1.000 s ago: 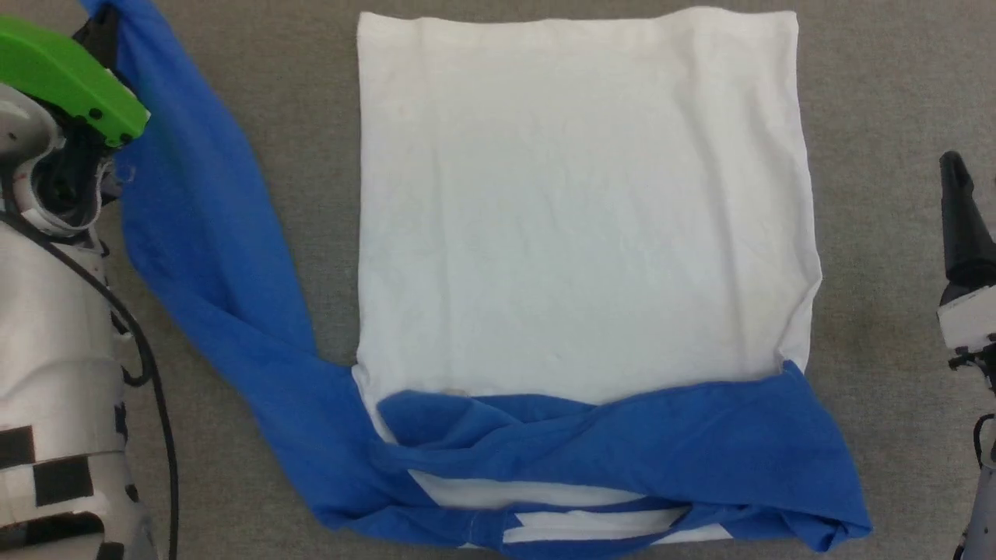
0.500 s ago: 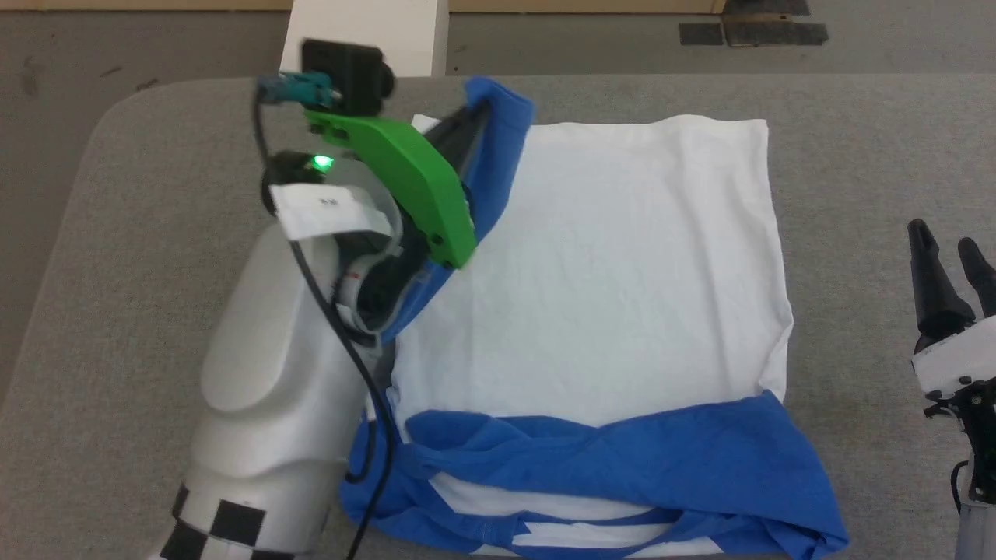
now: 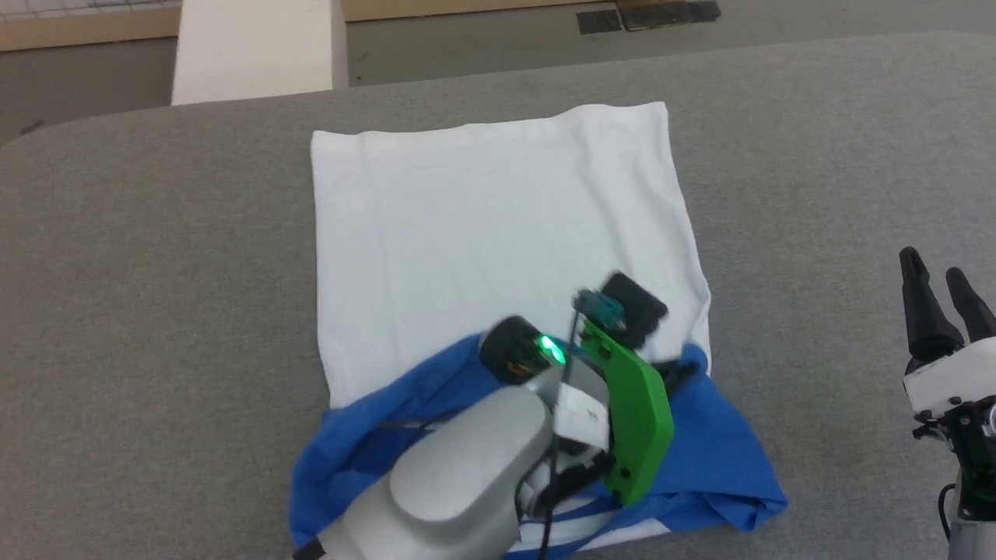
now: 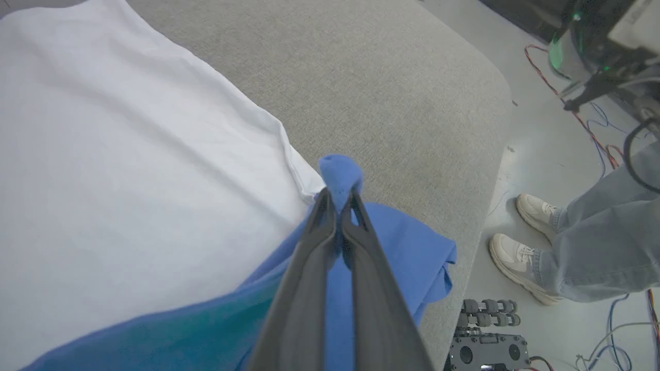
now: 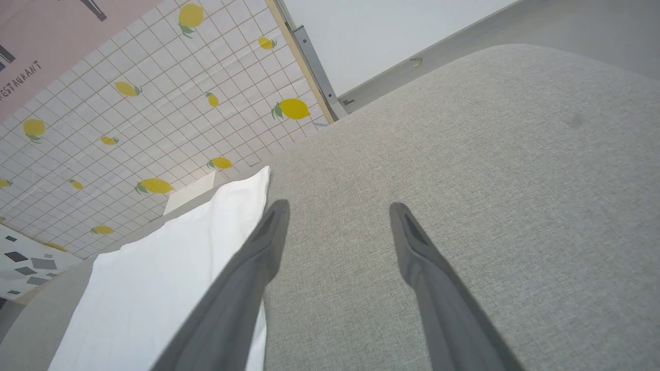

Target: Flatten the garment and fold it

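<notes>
Left wrist view: the garment lies spread on the grey table, its white body flat to the left of my left gripper and ahead of it. The blue sleeve is bunched under and to the right of my fingers. My left gripper is clenched on a fold of that sleeve: the two fingers meet at their tips, and a small tuft of blue cloth stands out just beyond them. Past the table's rounded edge, to the right of this gripper, a person's feet in pale shoes stand on the floor.

Head view: my left forearm and its green bracket lie over the blue near end of the garment; the white body extends away from the gripper toward the far table edge. My right gripper hangs over bare table, well apart from the garment's right edge.

Right wrist view: my right gripper is released, fingers wide apart, with grey table surface showing between them. The garment's white edge lies just beside the left finger. Ahead, beyond the table, stands a tiled wall with a lemon print.
</notes>
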`<state>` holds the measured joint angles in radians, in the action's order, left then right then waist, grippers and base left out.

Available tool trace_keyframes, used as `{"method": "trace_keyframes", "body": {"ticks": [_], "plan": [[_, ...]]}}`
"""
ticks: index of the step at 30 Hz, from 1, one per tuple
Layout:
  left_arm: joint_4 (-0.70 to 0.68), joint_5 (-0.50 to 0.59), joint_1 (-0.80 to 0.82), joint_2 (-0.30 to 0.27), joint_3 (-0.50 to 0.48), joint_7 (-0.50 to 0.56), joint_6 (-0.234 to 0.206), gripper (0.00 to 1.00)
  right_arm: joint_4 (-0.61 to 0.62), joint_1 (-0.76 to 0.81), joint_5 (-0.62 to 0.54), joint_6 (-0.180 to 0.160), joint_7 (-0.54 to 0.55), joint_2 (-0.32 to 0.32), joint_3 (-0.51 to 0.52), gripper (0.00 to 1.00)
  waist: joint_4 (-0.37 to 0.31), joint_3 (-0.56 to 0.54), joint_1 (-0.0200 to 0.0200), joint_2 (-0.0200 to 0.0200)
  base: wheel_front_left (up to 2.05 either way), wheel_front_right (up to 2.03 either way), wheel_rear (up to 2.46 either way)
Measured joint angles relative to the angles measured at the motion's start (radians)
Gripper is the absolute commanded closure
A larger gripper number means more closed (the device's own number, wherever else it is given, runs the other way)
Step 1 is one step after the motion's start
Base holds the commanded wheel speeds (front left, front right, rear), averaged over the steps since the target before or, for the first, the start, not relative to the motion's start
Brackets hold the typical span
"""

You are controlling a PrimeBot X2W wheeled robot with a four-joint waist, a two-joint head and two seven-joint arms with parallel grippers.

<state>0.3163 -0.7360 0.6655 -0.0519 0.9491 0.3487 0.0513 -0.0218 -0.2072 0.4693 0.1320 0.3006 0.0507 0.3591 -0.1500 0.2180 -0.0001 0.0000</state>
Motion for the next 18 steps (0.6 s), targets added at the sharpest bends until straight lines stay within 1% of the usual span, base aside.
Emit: {"method": "trace_keyframes", "body": {"ticks": [4,6,9,10,11,12,16,18], "plan": [[0.039,-0.015,-0.006,0.0,0.095,0.026,-0.001,1.0,-0.021,0.003,0.008,0.0,-0.02,0.0,-0.001,0.0,-0.026,0.013,0.0,0.0,0.0,0.0,0.0],[0.065,-0.035,-0.017,0.0,0.149,0.061,0.0,1.0,-0.031,0.004,0.012,0.0,-0.029,0.0,-0.001,0.0,-0.033,0.021,0.0,0.0,0.0,0.0,0.0],[0.079,-0.042,-0.03,0.001,0.187,0.082,0.001,1.0,-0.039,0.004,0.012,0.0,-0.037,0.0,0.002,0.0,-0.029,0.019,0.0,0.0,0.0,0.0,0.0],[0.082,-0.051,-0.034,0.0,0.194,0.091,0.001,0.96,-0.04,0.004,0.012,0.0,-0.037,0.001,0.001,0.0,-0.026,0.017,0.0,0.0,0.0,0.0,0.0],[0.083,-0.06,-0.038,0.0,0.197,0.091,0.001,0.67,-0.043,0.004,0.012,0.0,-0.037,0.0,-0.001,0.0,-0.024,0.014,0.0,0.0,0.0,0.0,0.0],[0.083,-0.068,-0.042,0.0,0.199,0.092,0.001,0.0,-0.044,0.003,0.012,0.0,-0.038,0.0,-0.002,0.0,-0.021,0.011,0.0,0.0,0.0,0.0,0.0],[0.049,-0.135,-0.043,0.0,0.19,0.104,-0.001,0.0,-0.053,0.003,0.009,0.0,-0.037,0.0,-0.002,0.0,-0.011,-0.006,0.0,0.0,0.0,0.0,0.0],[0.016,-0.182,-0.039,0.001,0.162,0.105,-0.01,0.0,-0.057,0.004,0.006,0.0,-0.037,0.0,-0.001,0.0,-0.004,-0.019,0.0,0.0,0.0,0.0,0.0]]}}
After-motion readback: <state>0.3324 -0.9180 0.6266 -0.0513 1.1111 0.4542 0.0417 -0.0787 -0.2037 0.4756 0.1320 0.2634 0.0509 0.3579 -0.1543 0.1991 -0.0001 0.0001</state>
